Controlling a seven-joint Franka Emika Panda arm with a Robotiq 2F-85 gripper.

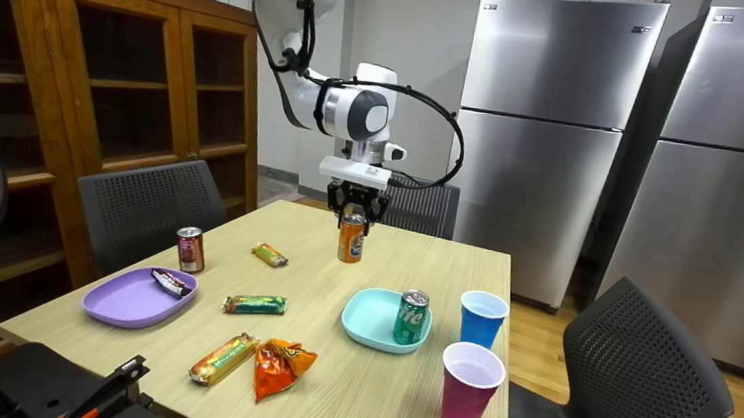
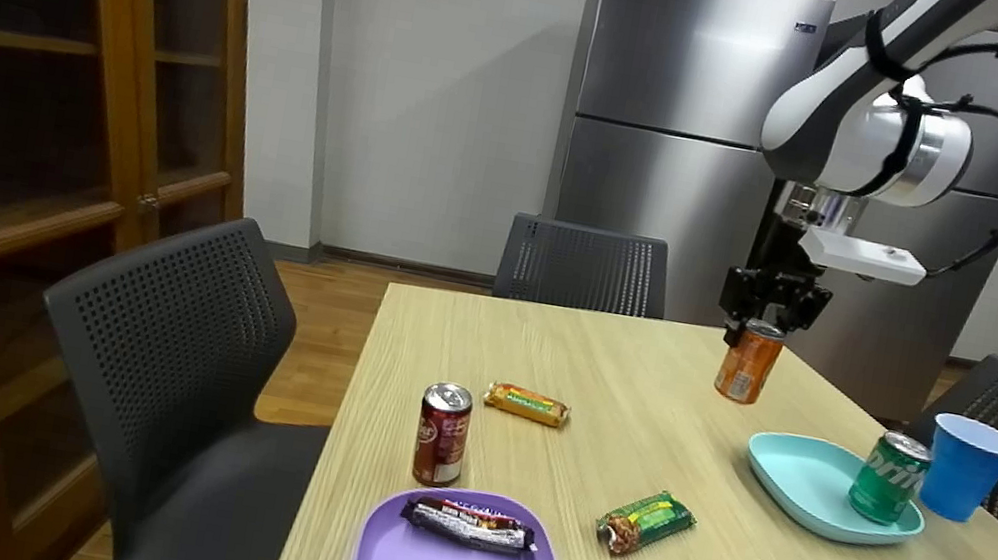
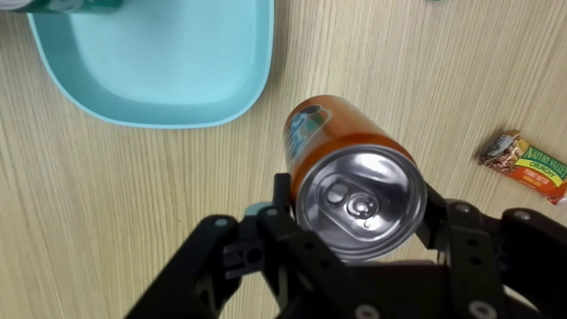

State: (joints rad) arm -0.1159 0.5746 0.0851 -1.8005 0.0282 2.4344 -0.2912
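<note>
So, our worktop has its far edge behind the grasp in an exterior view. Teal plate sits apart from what we're gripping, a strip of wood between. Our hand is closed around the orange can near its top, likely to leave the lower body unobstructed; it leans, and its base is clear of the table. Green can on the plate tightens that side; granola bar lies opposite.

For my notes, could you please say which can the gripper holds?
The orange can, clasped in the gripper; the green can and dark red can stand apart.
</note>
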